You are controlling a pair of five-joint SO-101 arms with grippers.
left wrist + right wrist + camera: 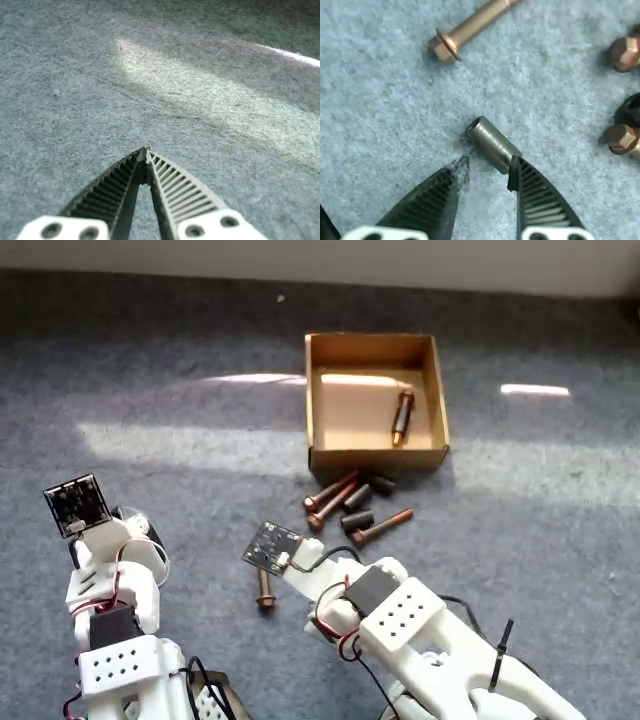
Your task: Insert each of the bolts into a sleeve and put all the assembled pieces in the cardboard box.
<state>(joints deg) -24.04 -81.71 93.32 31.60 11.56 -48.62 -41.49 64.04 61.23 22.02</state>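
Right gripper, seen from my wrist camera: jaws apart and low over the grey carpet, with a bare metal sleeve lying tilted between them. One fingertip meets the sleeve's end; the other stands just clear of it. A copper bolt lies loose on the carpet near the sleeve. Off to one side are the hexagonal heads of a second bolt and a third bolt, with a dark sleeve between them.

From above, my right arm reaches in from the near right towards a small scatter of parts, among them a pair of bolts lying side by side and a separate bolt on the right. Just beyond this scatter sits the cardboard box. One assembled piece lies inside, towards its right wall.

My left gripper has its tips pressed together on nothing, above bare carpet. The left arm sits at the near left, well apart from the parts.
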